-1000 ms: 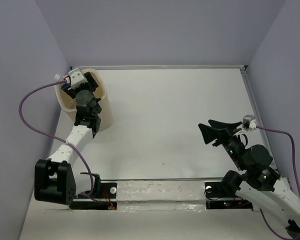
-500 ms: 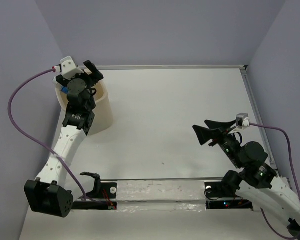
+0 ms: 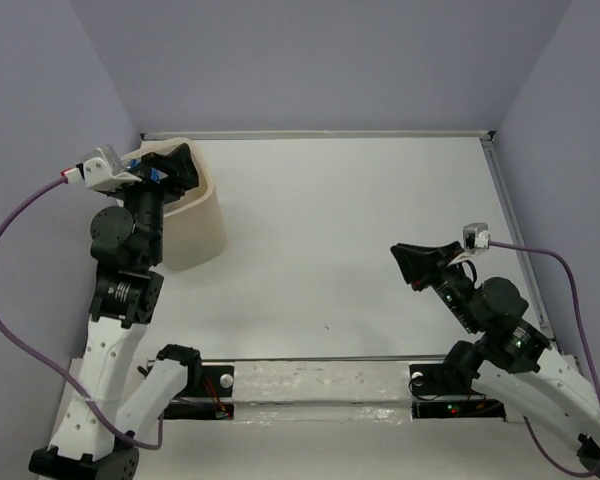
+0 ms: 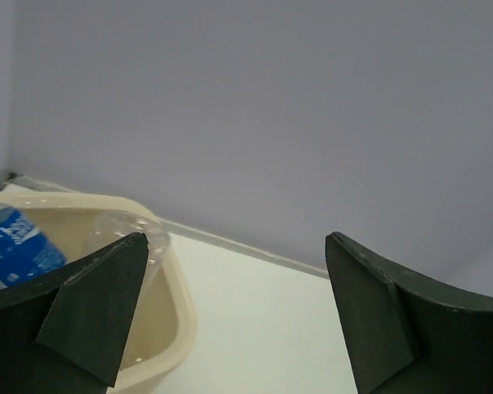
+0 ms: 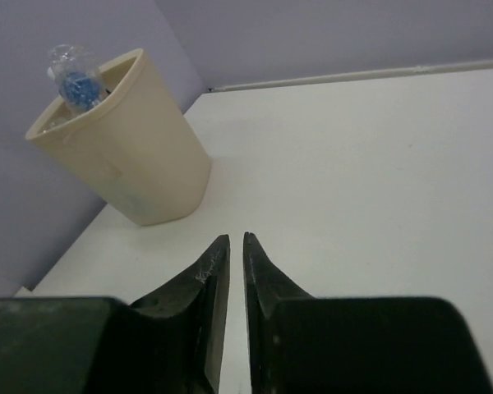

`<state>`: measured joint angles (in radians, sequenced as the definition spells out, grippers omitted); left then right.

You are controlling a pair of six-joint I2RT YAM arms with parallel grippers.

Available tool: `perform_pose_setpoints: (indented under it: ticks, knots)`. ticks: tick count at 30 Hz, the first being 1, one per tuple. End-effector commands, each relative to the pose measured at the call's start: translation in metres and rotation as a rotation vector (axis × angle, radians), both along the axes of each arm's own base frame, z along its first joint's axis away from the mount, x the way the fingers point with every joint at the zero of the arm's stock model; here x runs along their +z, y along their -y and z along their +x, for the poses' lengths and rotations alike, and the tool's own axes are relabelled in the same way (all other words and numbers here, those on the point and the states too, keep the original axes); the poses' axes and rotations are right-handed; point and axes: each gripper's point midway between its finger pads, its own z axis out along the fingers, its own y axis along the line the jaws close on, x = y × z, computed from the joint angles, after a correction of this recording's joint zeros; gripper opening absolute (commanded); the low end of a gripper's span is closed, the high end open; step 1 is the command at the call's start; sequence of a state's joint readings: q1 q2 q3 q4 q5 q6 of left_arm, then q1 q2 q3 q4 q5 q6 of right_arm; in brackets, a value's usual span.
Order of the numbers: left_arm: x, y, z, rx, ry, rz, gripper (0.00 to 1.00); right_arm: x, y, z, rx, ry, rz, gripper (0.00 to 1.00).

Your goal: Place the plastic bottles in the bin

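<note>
Bin (image 3: 202,228) stands at the far left of the bench (image 3: 360,230). It holds the bottles (image 5: 72,75); one pokes above the rim. The left pincer (image 4: 230,316) hangs over the bin, fingers wide apart, empty. The right pincer (image 5: 237,246) sits near right, fingers almost together, clamped on nothing. Hazard: the protruding bottle is likely unstable. A left finger catching it, or knocking the rim, could tip it onto the bench.

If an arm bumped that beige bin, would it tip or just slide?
It may tip: the bin tapers to a narrower base, and a bottle pokes above its rim. It looks like thin plastic, so probably light and apt to slide on the smooth table.
</note>
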<state>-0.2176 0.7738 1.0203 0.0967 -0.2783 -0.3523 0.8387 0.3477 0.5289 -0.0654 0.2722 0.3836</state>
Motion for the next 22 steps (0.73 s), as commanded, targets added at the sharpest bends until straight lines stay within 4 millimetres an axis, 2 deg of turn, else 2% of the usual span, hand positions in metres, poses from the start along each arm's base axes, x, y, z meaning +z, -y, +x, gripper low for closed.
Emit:
perform_pose_setpoints:
  ticks: [1, 2, 4, 5, 6, 8, 9, 10, 11, 12, 14, 17, 18, 22]
  knots:
    - [0.008, 0.073, -0.036, -0.403, 0.08, 0.028, 0.99, 0.029, 0.002, 0.002, -0.014, 0.052, -0.001, 0.11]
    - [-0.001, 0.085, -0.041, -0.465, 0.082, 0.037, 0.99, 0.025, 0.001, 0.004, -0.019, 0.04, -0.025, 0.07]
    - [-0.007, 0.109, -0.058, -0.603, 0.109, 0.054, 0.99, 0.03, 0.004, 0.004, -0.029, 0.045, -0.031, 0.03]
    - [-0.004, 0.119, -0.072, -0.667, 0.145, 0.064, 0.99, 0.03, 0.005, 0.005, -0.036, 0.045, -0.046, 0.03]
    - [-0.016, 0.133, -0.081, -0.755, 0.135, 0.089, 0.99, 0.034, 0.008, 0.005, -0.044, 0.053, -0.049, 0.06]
    - [-0.024, 0.147, -0.094, -0.849, 0.141, 0.11, 0.99, 0.035, 0.015, 0.005, -0.07, 0.048, -0.07, 0.23]
    - [-0.039, 0.159, -0.103, -0.937, 0.122, 0.131, 0.99, 0.038, 0.02, 0.004, -0.084, 0.054, -0.074, 0.35]
    - [-0.043, 0.164, -0.108, -0.977, 0.128, 0.139, 0.99, 0.046, 0.029, 0.003, -0.117, 0.06, -0.073, 0.64]
    - [-0.058, 0.168, -0.109, -1.007, 0.097, 0.134, 0.99, 0.042, 0.035, 0.002, -0.136, 0.042, -0.091, 0.73]
    - [-0.064, 0.173, -0.114, -1.051, 0.088, 0.13, 0.99, 0.046, 0.047, 0.002, -0.182, 0.04, -0.071, 0.85]
    - [-0.08, 0.176, -0.115, -1.074, 0.061, 0.138, 0.99, 0.047, 0.06, -0.001, -0.224, 0.03, -0.052, 0.93]
    - [-0.087, 0.176, -0.116, -1.072, 0.054, 0.137, 0.99, 0.047, 0.074, -0.002, -0.279, 0.027, -0.006, 0.96]
    - [-0.086, 0.176, -0.121, -1.088, 0.069, 0.143, 0.99, 0.04, 0.075, 0.0, -0.298, 0.013, -0.011, 0.96]
    - [-0.087, 0.177, -0.127, -1.112, 0.082, 0.155, 0.99, 0.027, 0.068, 0.006, -0.293, -0.025, -0.019, 0.96]
